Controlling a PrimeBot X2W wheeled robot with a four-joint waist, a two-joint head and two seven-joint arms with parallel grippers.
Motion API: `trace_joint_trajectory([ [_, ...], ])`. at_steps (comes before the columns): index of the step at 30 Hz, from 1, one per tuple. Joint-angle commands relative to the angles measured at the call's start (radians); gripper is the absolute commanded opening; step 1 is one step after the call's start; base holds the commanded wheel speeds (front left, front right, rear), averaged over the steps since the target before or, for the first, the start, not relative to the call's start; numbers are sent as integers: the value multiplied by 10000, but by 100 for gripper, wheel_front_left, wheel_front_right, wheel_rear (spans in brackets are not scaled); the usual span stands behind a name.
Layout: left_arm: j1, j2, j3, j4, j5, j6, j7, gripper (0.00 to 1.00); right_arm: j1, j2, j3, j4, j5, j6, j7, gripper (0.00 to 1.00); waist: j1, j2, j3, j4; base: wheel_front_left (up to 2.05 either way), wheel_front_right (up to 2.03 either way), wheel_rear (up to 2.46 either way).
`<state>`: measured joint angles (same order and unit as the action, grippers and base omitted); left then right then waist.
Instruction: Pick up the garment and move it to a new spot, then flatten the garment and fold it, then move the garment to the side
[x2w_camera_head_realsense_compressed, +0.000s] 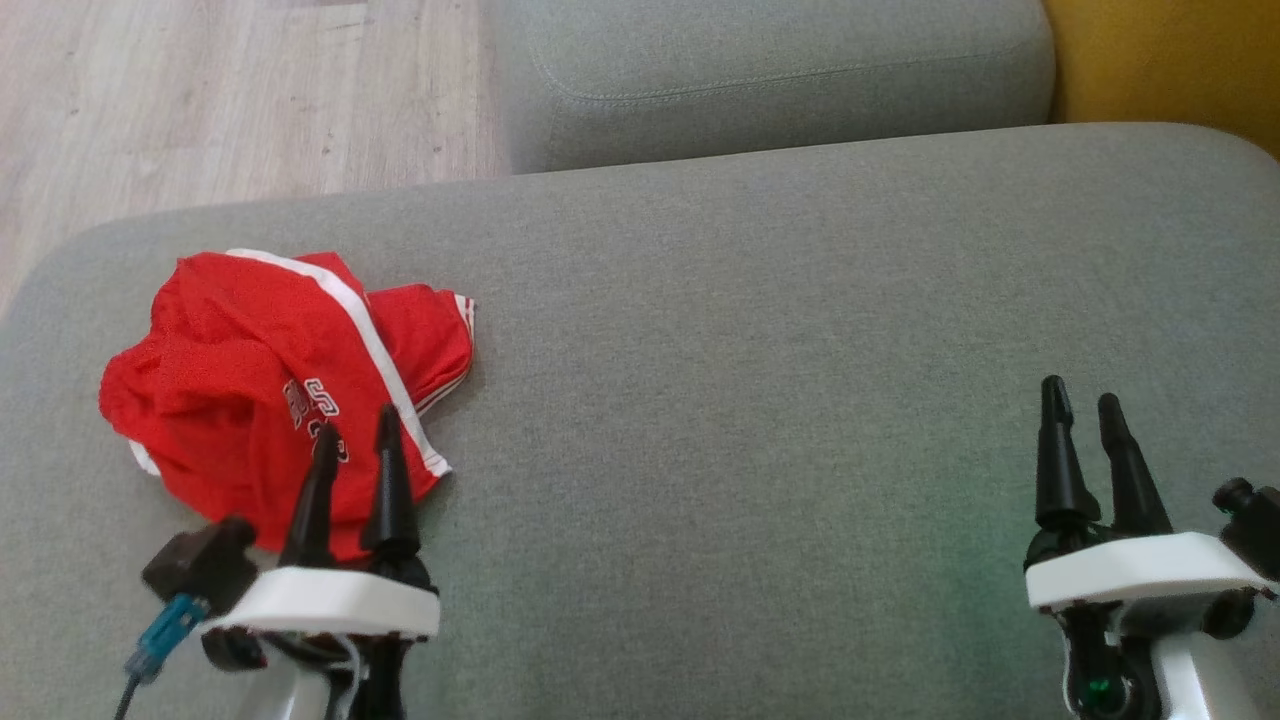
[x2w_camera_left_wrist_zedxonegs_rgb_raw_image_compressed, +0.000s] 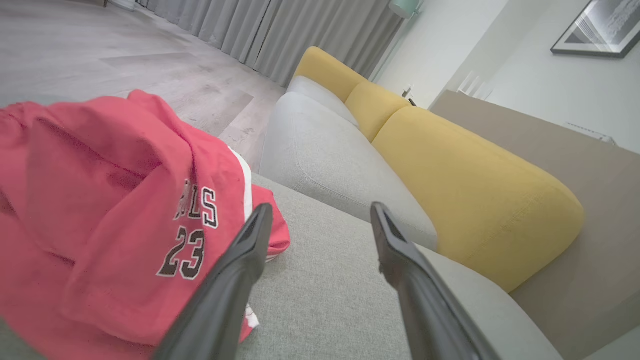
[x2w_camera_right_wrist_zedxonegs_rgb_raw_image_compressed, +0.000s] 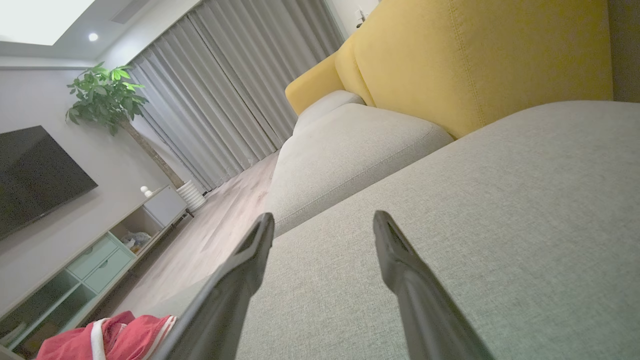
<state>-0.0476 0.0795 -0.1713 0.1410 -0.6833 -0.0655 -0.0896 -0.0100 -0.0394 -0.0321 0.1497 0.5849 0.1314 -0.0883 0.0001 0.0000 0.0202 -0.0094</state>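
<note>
Lying rumpled, red garment (x2w_camera_head_realsense_compressed: 250, 380) on woven grey cushion (x2w_camera_head_realsense_compressed: 800, 400)

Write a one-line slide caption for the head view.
Open left gripper by crumpled red garment; open right gripper over grey cushion.

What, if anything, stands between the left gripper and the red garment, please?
Nothing visible does. The left gripper, jaws open, hovers at the near edge of the red garment on the grey sofa cushion.

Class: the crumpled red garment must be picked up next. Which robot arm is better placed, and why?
Left. The left gripper hangs open close by the red garment; the right gripper, also open, is far across the grey cushion.
</note>
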Motion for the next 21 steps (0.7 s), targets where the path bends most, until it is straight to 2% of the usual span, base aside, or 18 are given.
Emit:
trace_joint_trajectory([
  [1,-677,222,-25,-307,443,118,-132,100,-477,-71,217,-460,-477,-4,-154,100,0,0,-3,-3,0,0,0],
  [11,-974,547,-837,-11,1651,683,-429,100,-468,-78,460,-547,-2034,-5,-449,100,0,0,-16,-23,0,0,0],
  [21,-1343,831,-1590,456,2864,983,-726,100,-499,-85,711,-695,-3527,-5,-745,100,0,0,43,-67,0,0,0],
])
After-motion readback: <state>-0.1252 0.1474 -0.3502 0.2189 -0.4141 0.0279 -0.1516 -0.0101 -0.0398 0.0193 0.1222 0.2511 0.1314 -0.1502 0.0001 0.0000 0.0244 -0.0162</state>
